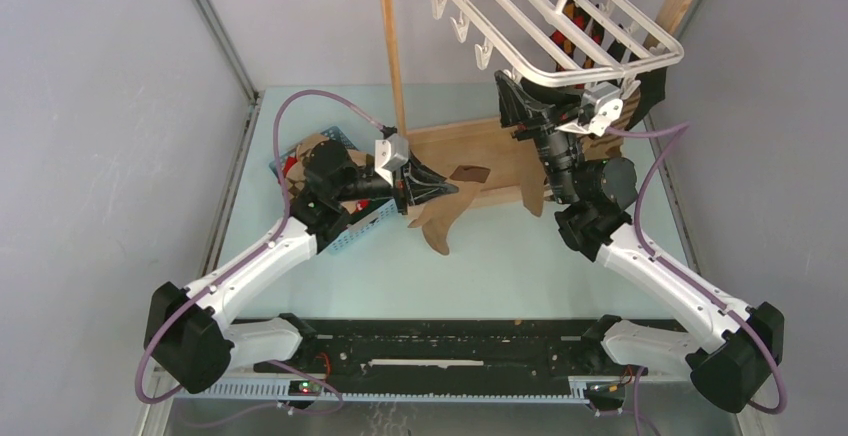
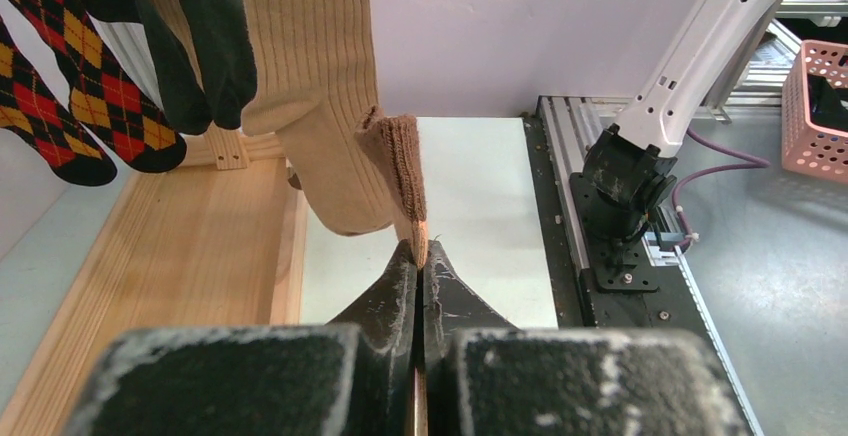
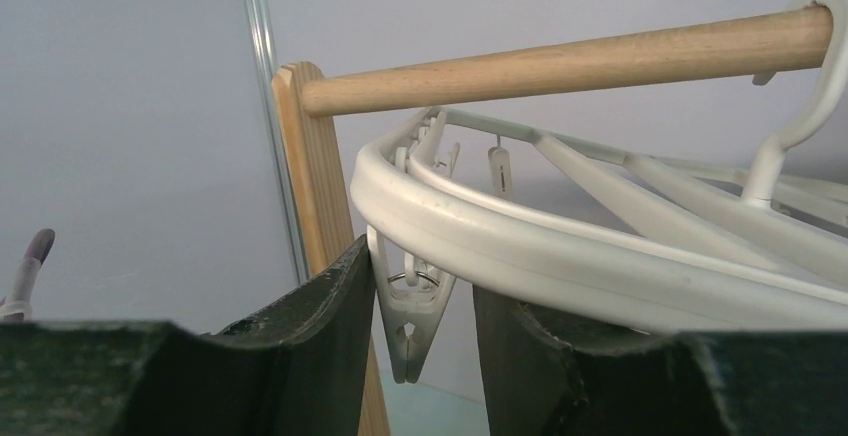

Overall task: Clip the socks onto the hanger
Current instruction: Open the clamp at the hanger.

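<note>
The left tool (image 2: 421, 258) clenches a brown sock (image 2: 399, 161); the right tool (image 3: 422, 288) gapes around a hanger clip (image 3: 406, 324).

Wooden rail stand (image 1: 393, 56): dowel (image 3: 560, 61) above the right gripper (image 3: 425, 296), baseboard (image 2: 180, 256) left of the left gripper (image 2: 422, 261). 1 blue mesh basket (image 1: 365, 224) behind that gripper; 1 pink basket (image 2: 815, 96) far to its right.

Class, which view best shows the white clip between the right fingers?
Right wrist view: the clip hangs close-up from the hanger between the fingers. Top view: too small to tell. Left wrist view: absent.
</note>
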`<state>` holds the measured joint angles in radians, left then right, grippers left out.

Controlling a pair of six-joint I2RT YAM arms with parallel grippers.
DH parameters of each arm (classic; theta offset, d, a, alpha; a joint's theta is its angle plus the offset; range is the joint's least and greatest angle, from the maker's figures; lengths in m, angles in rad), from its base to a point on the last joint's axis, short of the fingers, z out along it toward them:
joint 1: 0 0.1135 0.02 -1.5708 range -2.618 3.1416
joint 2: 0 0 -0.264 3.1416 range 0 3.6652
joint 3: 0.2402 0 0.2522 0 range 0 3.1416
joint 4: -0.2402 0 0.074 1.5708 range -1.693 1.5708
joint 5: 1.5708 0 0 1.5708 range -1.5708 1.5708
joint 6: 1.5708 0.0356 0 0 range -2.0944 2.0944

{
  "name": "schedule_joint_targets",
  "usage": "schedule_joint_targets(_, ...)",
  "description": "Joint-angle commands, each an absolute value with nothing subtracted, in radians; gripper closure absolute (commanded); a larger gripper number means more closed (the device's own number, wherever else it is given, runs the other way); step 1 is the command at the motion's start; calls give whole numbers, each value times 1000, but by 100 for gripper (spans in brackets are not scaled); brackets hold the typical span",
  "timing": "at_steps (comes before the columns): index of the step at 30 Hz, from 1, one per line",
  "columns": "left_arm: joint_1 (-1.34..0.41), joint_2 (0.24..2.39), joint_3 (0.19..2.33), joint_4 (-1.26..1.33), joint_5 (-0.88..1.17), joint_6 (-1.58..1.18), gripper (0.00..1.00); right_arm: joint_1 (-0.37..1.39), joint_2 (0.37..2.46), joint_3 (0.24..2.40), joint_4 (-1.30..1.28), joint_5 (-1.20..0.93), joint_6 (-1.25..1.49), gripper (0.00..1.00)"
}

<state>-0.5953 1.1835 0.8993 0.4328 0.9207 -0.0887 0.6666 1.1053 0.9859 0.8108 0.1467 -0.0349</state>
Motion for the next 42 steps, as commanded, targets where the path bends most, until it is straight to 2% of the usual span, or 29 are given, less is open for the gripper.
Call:
schedule_joint_targets(1,-605,1173,970,462,915,-102,100,658,1104,1024,855,116,-33,55)
schedule_joint_targets(9,-618,1204,1004,465,896,-125,100,658,1095,1024,856,83,-35,72)
schedule_joint_targets(16,-621,1266,1080,522,875,-227,100,616,1072,1071,715,61,144,83)
schedule_joint_targets(30,-612,1424,1261,732,954,-517,100,582,1025,1086,598,-42,285,86)
schedule_joint_targets(42,-583,1516,1319,943,962,-812,100,572,1017,1086,597,-69,325,88)
